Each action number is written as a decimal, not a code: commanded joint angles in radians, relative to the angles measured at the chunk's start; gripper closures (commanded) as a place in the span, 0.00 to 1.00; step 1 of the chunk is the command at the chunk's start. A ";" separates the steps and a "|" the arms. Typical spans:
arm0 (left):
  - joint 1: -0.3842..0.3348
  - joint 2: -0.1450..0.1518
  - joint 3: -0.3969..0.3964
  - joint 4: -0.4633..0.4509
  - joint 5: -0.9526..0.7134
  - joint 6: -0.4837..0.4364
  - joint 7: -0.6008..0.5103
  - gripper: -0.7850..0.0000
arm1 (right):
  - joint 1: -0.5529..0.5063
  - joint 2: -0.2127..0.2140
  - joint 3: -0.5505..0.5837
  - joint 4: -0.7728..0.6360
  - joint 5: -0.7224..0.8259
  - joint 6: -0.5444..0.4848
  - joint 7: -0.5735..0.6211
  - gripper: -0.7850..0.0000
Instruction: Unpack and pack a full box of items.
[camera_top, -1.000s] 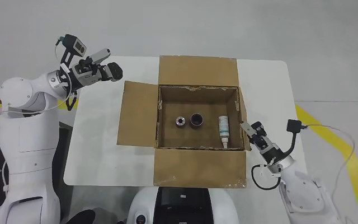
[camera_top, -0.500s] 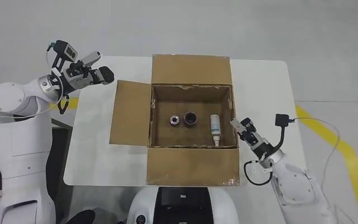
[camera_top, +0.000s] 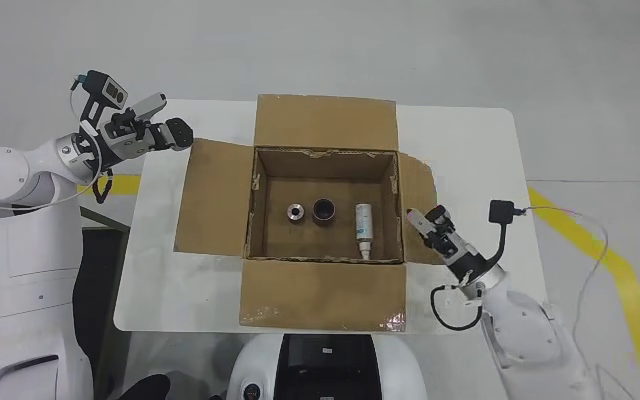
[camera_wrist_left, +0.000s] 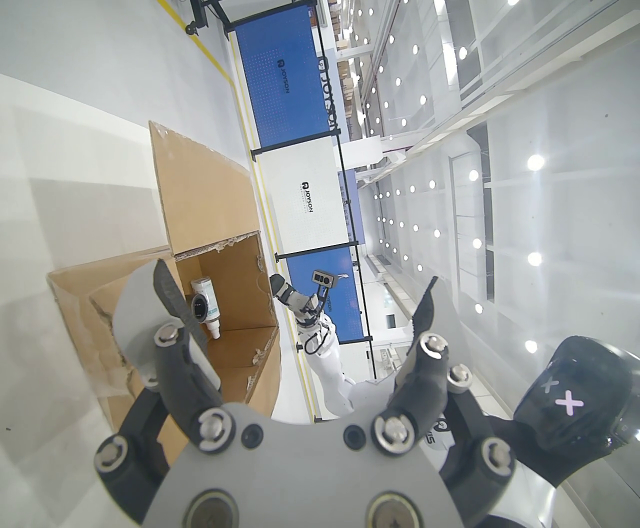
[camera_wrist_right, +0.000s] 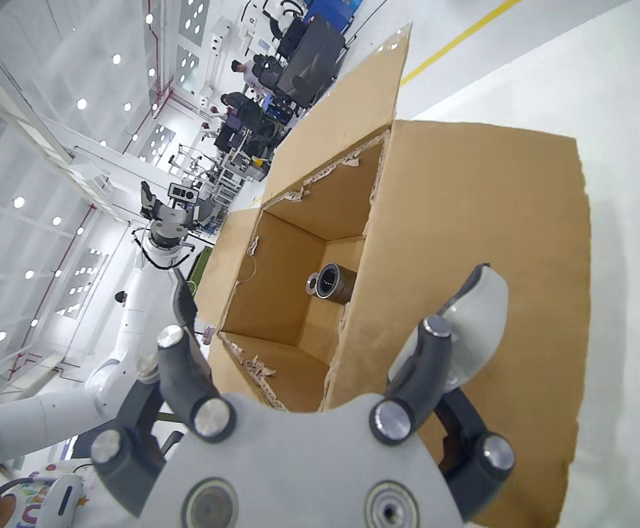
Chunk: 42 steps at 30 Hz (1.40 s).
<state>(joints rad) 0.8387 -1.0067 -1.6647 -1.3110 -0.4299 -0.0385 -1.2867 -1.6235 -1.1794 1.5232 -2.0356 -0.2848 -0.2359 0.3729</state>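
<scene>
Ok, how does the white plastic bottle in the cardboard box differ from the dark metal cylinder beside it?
Shape: the white plastic bottle is long and slim; the dark metal cylinder is short and squat. Pose: the bottle lies on its side; the cylinder stands on end, hollow mouth up. Colour: the bottle is white, the cylinder near black. Both rest apart on the floor of the open cardboard box.
</scene>
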 joint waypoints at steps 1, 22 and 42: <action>0.000 0.000 0.000 0.000 0.001 0.000 0.000 0.00 | 0.004 0.003 0.018 -0.033 -0.019 0.015 0.019 0.00; 0.000 0.000 0.000 0.000 0.001 0.000 0.000 0.00 | 0.491 -0.005 -0.301 -0.008 -0.108 0.108 0.405 0.00; 0.000 0.000 0.000 0.000 0.001 0.000 0.000 0.00 | 0.651 -0.027 -0.494 0.096 -0.216 0.203 0.515 0.00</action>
<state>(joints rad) 0.8389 -1.0068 -1.6650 -1.3114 -0.4294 -0.0382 -1.2864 -0.9729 -1.2060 1.0291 -1.9394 -0.5010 -0.0328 0.8880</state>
